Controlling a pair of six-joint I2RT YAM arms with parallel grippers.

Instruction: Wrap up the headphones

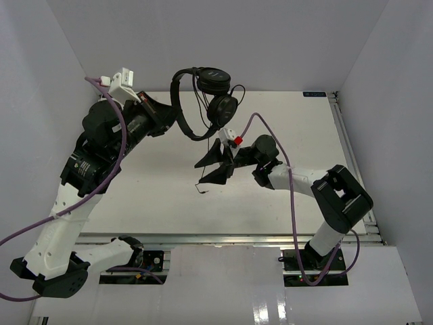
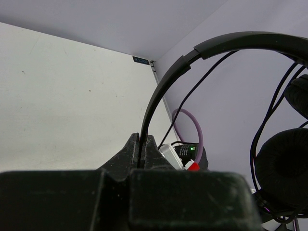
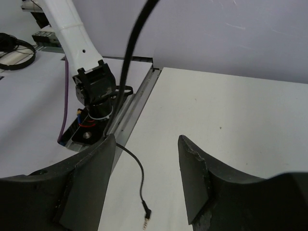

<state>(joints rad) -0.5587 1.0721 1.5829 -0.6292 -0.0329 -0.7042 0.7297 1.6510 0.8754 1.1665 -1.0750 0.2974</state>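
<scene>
Headphones (image 1: pixel 215 81) hang above the bench (image 1: pixel 304 135) toward 12 o'clock, one earcup (image 2: pixel 284 163) cut off in the left wrist view. Left tool (image 2: pixel 143 144) is clamped on the headband (image 2: pixel 163 91). Right tool (image 3: pixel 147 144), at their 6 o'clock, has jaws apart; whether it touches the cord (image 3: pixel 131 48) is unclear.

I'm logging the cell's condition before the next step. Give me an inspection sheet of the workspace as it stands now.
Surface: white table, a few faint specks.
Job's things: headphones held up in the air by the headband; cord hangs down, plug end in the air near the right gripper.
Clutter: nothing seen.
Grippers: left gripper shut on the headband; right gripper open, cord beside one finger, not gripped.
Cables: purple cables run along both arms.
Surroundings: white walls on three sides.
</scene>
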